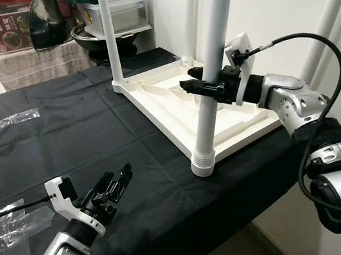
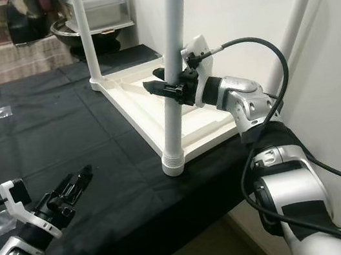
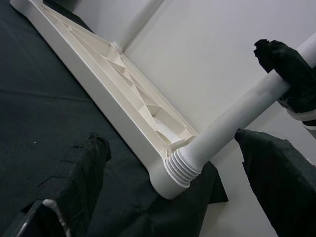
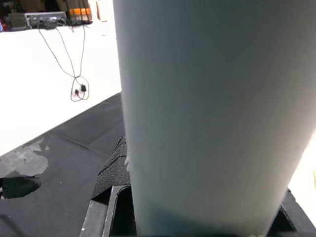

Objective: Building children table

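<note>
Left hand [image 1: 117,179] lower left, fingers parted, holding nothing, hovering over black desk [image 1: 61,139]. Right hand [image 1: 192,79] centre frame clamps near leg [image 1: 212,61], likely to screw it into upturned tabletop [image 1: 172,101].

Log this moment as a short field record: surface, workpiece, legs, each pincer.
surface: black cloth over the table
workpiece: white tabletop, upside down, ribbed underside up
near leg: white leg upright in the threaded corner socket
far leg: second leg upright at the far corner
right pincer: right pincer shut on the near leg, partway up
left pincer: left pincer open, above the cloth, holding nothing
</note>
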{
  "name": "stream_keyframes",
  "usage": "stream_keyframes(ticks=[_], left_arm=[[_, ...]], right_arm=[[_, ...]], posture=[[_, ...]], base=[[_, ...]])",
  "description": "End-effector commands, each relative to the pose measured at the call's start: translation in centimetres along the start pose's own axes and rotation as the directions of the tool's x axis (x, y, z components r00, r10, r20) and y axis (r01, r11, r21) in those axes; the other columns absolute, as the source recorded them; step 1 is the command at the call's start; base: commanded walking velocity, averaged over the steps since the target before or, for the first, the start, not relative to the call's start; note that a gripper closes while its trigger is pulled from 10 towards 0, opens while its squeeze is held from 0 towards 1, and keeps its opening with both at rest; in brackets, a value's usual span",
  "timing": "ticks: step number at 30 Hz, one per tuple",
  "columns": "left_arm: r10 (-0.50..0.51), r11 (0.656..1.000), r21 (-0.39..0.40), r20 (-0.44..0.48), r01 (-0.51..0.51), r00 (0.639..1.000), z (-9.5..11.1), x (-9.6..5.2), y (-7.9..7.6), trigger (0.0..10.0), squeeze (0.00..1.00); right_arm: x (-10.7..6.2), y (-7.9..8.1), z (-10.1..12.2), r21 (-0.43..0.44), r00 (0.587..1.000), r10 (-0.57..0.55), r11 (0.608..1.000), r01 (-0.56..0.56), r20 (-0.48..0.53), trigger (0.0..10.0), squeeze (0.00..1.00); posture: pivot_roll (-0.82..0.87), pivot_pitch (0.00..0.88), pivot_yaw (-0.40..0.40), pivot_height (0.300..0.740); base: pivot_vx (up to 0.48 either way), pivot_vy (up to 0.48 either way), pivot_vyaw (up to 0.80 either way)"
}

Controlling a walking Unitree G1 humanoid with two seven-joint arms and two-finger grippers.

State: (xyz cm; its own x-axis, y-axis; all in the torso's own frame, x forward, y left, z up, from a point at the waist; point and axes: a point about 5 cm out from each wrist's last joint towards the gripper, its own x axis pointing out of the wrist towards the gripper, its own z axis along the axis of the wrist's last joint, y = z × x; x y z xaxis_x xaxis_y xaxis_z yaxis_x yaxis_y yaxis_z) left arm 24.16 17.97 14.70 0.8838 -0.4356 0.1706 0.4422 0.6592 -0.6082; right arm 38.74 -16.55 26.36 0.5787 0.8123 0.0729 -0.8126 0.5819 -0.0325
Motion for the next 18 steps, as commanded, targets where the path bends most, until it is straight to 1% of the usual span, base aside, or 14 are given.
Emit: stream_keyframes(ticks=[1, 6, 10, 12, 14, 15, 16, 17, 18], left_arm=[[-0.012, 1.000, -0.002, -0.018, 0.012, 1.000, -0.3, 0.0, -0.2, 10.0, 0.00], [-0.014, 1.000, -0.001, -0.019, 0.014, 1.000, -0.3, 0.0, -0.2, 10.0, 0.00], [-0.014, 1.000, -0.002, -0.019, 0.014, 1.000, -0.3, 0.0, -0.2, 10.0, 0.00], [-0.012, 1.000, -0.001, -0.018, 0.012, 1.000, -0.3, 0.0, -0.2, 10.0, 0.00], [-0.010, 1.000, -0.001, -0.018, 0.010, 1.000, -0.3, -0.1, -0.2, 10.0, 0.00], [-0.010, 1.000, -0.001, -0.018, 0.010, 1.000, -0.3, -0.1, -0.2, 10.0, 0.00], [-0.009, 1.000, -0.002, -0.018, 0.009, 1.000, -0.3, -0.1, -0.2, 10.0, 0.00], [-0.009, 1.000, -0.002, -0.018, 0.009, 1.000, -0.3, -0.1, -0.2, 10.0, 0.00], [-0.009, 1.000, -0.002, -0.017, 0.009, 1.000, -0.3, -0.1, -0.2, 10.0, 0.00]], right_arm=[[-0.7, -0.7, 0.7, -0.031, 0.999, -0.037, 0.999, 0.038, 0.012, 0.0, 0.00], [-0.8, -0.9, 0.4, -0.040, 0.999, -0.053, 0.998, 0.053, -0.007, 0.0, 0.00], [-0.7, -0.9, -0.2, -0.040, 0.996, -0.086, 0.996, 0.085, -0.026, 0.0, 0.00], [-0.5, -0.7, -1.4, -0.032, 0.990, -0.125, 0.992, 0.123, -0.068, 0.0, 0.00], [-0.2, -0.6, -2.6, -0.025, 0.974, -0.198, 0.980, 0.196, -0.113, 0.0, 0.00], [-0.2, -0.6, -2.6, -0.025, 0.974, -0.198, 0.980, 0.196, -0.113, 0.0, 0.00], [-0.1, -0.7, -3.3, -0.008, 0.959, -0.246, 0.969, 0.248, -0.137, 0.0, 0.00], [-0.1, -0.7, -3.3, -0.008, 0.959, -0.246, 0.969, 0.248, -0.137, 0.0, 0.00], [0.2, -0.5, -3.9, -0.007, 0.946, -0.287, 0.957, 0.290, -0.151, 0.0, 0.00]], posture=[[0.06, 0.000, -0.097, 0.740], [0.06, 0.000, -0.095, 0.740], [0.05, 0.000, -0.096, 0.740], [0.06, 0.000, -0.097, 0.740], [0.06, 0.000, -0.097, 0.740], [0.06, 0.000, -0.097, 0.740], [0.06, 0.000, -0.097, 0.740], [0.06, 0.000, -0.097, 0.740], [0.05, 0.000, -0.098, 0.740]], base=[[0.000, 0.000, 0.00], [0.000, 0.000, 0.00], [0.000, 0.000, 0.00], [0.000, 0.000, 0.00], [0.000, 0.000, 0.00], [0.000, 0.000, 0.00], [0.000, 0.000, 0.00], [0.000, 0.000, 0.00], [0.000, 0.000, 0.00]])
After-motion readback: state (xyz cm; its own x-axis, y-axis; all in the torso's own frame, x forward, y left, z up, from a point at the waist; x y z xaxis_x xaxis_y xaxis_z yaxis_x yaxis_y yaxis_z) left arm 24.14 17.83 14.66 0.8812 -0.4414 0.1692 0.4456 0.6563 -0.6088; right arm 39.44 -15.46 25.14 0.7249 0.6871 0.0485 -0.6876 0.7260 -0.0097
